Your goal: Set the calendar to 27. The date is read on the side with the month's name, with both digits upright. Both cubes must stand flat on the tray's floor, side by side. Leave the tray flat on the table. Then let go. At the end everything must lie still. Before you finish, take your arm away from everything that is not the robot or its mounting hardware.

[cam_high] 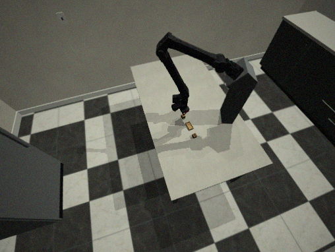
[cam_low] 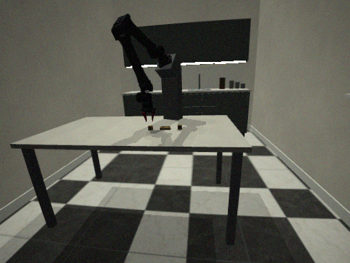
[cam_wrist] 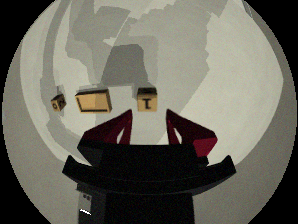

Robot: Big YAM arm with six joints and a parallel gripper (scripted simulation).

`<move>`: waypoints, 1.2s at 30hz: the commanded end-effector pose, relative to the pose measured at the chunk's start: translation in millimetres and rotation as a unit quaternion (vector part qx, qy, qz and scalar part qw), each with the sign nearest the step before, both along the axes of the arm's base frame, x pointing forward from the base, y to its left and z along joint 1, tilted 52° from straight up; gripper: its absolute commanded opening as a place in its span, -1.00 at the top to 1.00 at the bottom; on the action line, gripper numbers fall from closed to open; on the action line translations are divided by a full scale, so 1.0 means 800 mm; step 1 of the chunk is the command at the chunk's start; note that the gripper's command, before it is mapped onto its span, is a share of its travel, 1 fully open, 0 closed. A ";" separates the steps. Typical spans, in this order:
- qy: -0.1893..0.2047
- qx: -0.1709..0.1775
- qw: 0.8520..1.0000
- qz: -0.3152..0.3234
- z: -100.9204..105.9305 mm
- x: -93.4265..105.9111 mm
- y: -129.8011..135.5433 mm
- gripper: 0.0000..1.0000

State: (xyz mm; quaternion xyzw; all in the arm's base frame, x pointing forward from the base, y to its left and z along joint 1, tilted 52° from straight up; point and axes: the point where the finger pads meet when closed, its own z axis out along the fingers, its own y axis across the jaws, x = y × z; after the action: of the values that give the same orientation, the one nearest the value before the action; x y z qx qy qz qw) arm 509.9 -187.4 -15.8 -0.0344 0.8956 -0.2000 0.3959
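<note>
Fingers apart on my gripper point(cam_high: 185, 112) point(cam_low: 149, 120) point(cam_wrist: 149, 111), nothing between. Near cube point(cam_high: 182, 116) point(cam_low: 150, 127) point(cam_wrist: 147, 100) reads "1" or "I"; far cube's point(cam_high: 194, 135) point(cam_low: 180, 127) point(cam_wrist: 58, 102) mark unclear.

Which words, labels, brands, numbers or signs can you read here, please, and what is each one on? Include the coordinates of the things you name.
"1" (possibly a capital "I"): on the cube nearer the gripper point(cam_high: 185, 112) point(cam_low: 149, 120) point(cam_wrist: 149, 113), the near cube point(cam_high: 183, 116) point(cam_low: 150, 127) point(cam_wrist: 147, 103).
Too small to read surely: a dark, rounded mark on the far cube point(cam_high: 194, 135) point(cam_low: 180, 127) point(cam_wrist: 58, 103).
No month's name is readable on the tray point(cam_high: 189, 126) point(cam_low: 165, 128) point(cam_wrist: 94, 102).
</note>
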 end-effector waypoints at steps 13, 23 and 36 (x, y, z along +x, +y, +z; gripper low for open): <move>0.006 -0.001 1.000 0.001 -0.024 0.012 -0.012 0.08; 0.006 -0.001 1.000 0.001 -0.029 0.018 -0.014 0.08; 0.011 0.001 1.000 0.001 -0.033 0.013 -0.012 0.08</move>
State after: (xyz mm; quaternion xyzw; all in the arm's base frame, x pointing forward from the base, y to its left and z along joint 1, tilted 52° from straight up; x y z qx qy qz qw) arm 525.5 -194.6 -33.1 -0.0345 0.8972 -0.1989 0.3929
